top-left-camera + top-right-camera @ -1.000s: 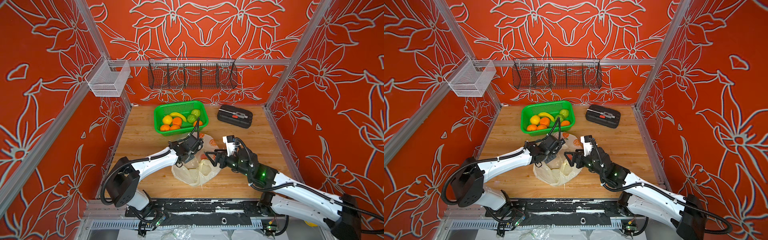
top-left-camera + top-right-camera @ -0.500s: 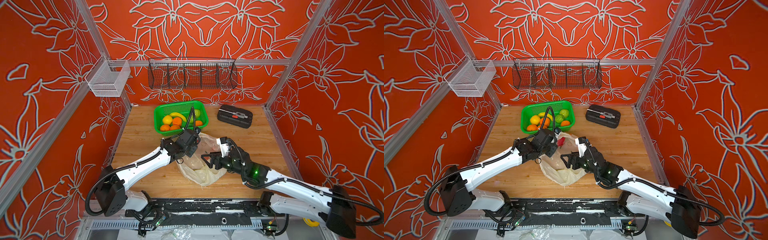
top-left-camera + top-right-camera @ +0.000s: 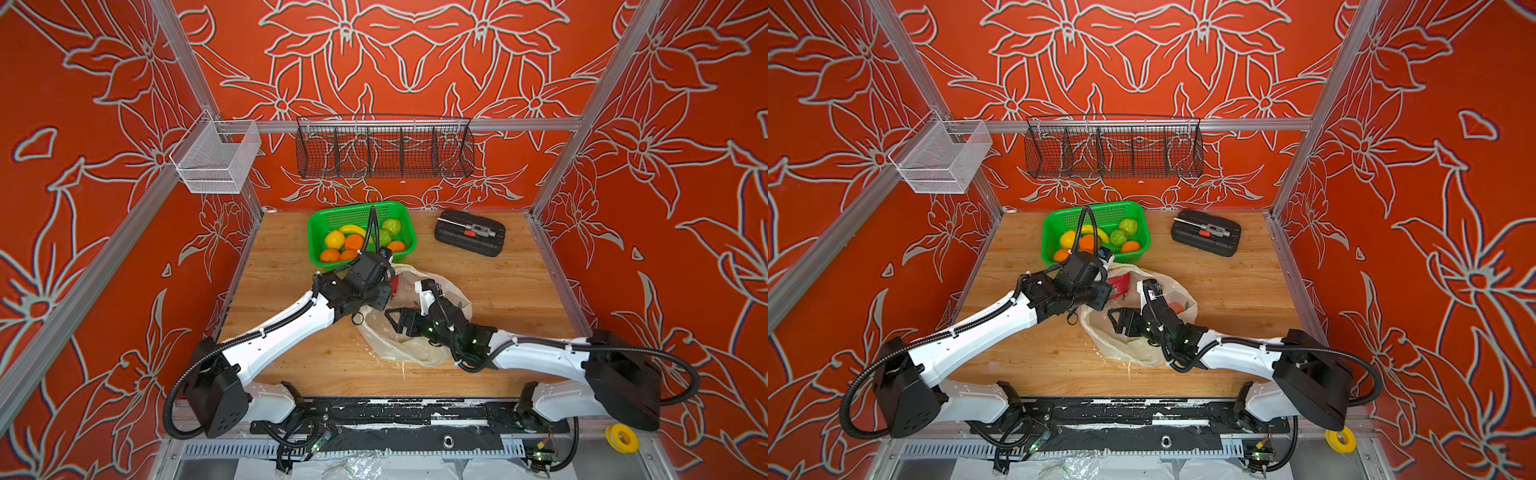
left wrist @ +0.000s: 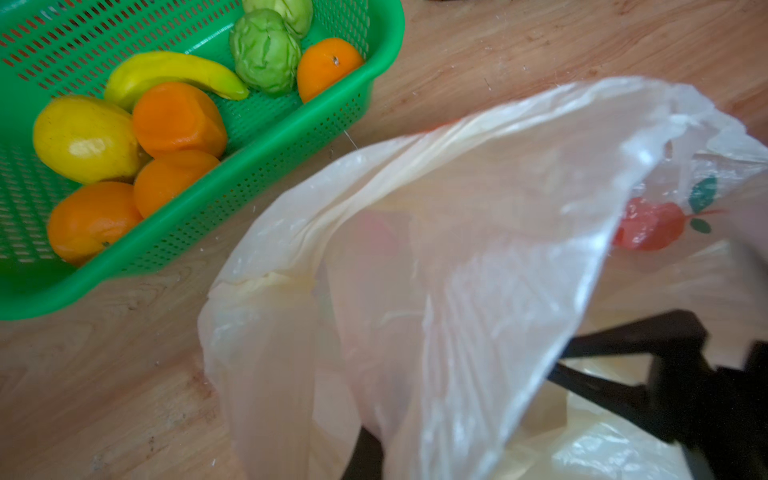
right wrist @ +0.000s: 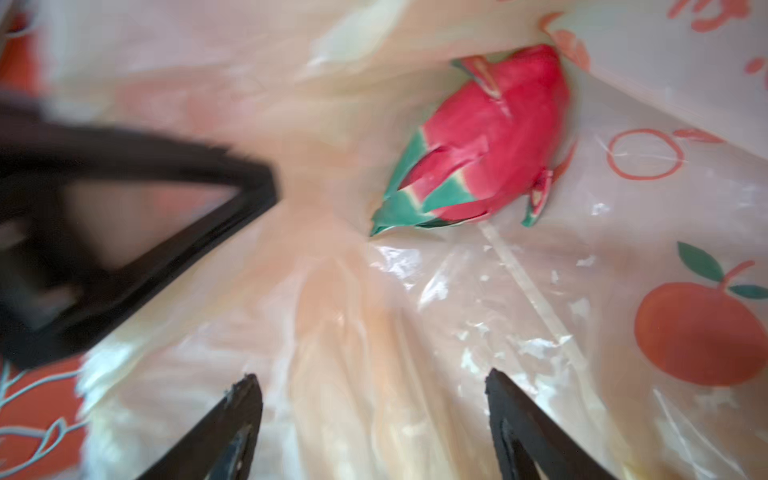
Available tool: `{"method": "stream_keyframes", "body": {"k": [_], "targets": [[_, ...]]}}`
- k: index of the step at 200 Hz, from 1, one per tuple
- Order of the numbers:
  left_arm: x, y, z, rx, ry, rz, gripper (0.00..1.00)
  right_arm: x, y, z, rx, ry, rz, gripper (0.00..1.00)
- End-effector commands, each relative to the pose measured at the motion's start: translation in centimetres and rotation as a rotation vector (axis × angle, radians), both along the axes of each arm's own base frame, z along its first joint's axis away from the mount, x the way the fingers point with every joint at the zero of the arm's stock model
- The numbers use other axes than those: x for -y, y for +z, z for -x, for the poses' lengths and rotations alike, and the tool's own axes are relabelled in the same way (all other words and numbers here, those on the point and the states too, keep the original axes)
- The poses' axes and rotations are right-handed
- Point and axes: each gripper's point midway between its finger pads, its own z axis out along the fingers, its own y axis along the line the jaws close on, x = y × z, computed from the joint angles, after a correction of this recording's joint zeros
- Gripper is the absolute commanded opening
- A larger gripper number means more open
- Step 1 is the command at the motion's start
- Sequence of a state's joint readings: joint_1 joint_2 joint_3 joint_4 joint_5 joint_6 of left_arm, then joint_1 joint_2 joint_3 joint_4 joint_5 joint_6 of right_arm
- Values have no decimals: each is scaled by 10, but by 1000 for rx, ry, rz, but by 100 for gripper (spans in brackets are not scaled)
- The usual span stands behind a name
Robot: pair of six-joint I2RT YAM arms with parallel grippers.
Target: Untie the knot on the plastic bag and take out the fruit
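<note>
The plastic bag (image 3: 415,353) (image 3: 1133,347) lies mid-table with its mouth held open. My left gripper (image 3: 386,297) (image 3: 1100,297) is shut on the bag's upper rim and holds it up. In the left wrist view the film (image 4: 457,249) drapes over the jaws. My right gripper (image 3: 392,320) (image 3: 1115,322) (image 5: 374,386) is open inside the mouth with only film between its fingers. A pink-and-green dragon fruit (image 5: 490,141) (image 3: 1119,284) lies deeper in the bag, apart from the fingertips. The knot is out of view.
Behind the bag, a green basket (image 3: 320,216) (image 4: 291,137) holds several oranges (image 4: 178,118), a lemon (image 4: 83,137), two green fruits and a banana. A black tool case (image 3: 469,237) lies at the back right. Wire baskets (image 3: 384,151) hang on the walls.
My left gripper has shut on the bag's rim and lifted it, opening the mouth. My right gripper has moved left into the opening, still open.
</note>
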State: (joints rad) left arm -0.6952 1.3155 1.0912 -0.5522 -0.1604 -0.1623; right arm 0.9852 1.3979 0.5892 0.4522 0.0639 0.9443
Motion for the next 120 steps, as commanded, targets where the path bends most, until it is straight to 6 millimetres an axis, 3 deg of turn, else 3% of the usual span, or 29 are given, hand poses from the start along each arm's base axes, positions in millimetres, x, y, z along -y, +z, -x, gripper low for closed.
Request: {"method": "stream_keyframes", "body": {"k": [1, 31, 80, 120], "targets": [[1, 5, 13, -24, 16, 91, 3, -1, 9, -25, 10, -144, -67, 91], [-1, 5, 27, -60, 38, 162, 8, -7, 3, -42, 30, -197, -99, 95], [18, 4, 46, -109, 12, 382, 16, -23, -2, -65, 92, -229, -163, 97], [-1, 7, 56, -85, 63, 373, 35, -30, -21, -75, 87, -220, -183, 97]]}}
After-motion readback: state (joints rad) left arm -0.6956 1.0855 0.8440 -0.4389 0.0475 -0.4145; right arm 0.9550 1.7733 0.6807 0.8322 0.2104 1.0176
